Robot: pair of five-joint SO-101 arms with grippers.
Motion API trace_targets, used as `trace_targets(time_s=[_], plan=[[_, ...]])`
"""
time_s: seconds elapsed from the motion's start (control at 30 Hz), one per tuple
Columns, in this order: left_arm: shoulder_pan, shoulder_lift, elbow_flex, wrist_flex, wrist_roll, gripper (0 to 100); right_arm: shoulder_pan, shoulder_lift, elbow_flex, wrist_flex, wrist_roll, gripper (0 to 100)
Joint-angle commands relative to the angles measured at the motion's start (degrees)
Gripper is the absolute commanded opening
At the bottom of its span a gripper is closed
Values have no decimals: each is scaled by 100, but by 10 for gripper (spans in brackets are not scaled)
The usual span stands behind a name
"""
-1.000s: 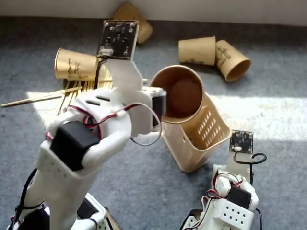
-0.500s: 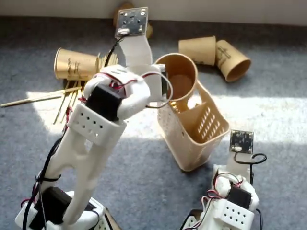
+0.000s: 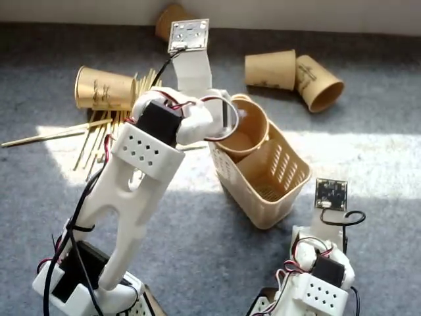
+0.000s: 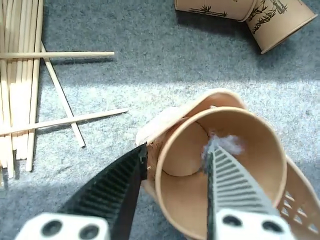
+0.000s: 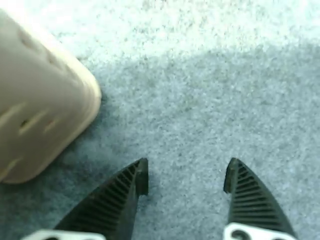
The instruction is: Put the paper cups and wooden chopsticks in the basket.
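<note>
**A:** Open around the rim wall, one finger inside and one outside, the left gripper [image 4: 177, 150] has let go of a paper cup [image 3: 243, 128] in the basket's [image 3: 289, 164] far-left corner. It looks light and thin-walled, so I'd go gentle; a hard squeeze crumples it.

**B:** The right gripper [image 5: 187, 170] hangs wide open by the basket's near side. Count: five cups. One is in the basket, and there are four loose cups [image 3: 104, 89]: one far left, one at the far edge, two far right. The chopsticks [image 4: 20, 75] lie scattered at left, too many to count.

arms [image 3: 131, 197]: white plastic | servos [image 3: 160, 122]: black | cables [image 3: 299, 252]: red, black, white | fingers [image 5: 117, 197]: black, ribbed
</note>
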Motion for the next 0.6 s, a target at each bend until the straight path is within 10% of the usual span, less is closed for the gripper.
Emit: trace_targets(time_s=[0.0, 0.57], plan=[[4, -31, -426, 211, 35, 274, -57, -40, 84, -92, 79, 249], [-1481, 22, -2993, 1609, 26, 274, -57, -40, 84, -92, 79, 249]])
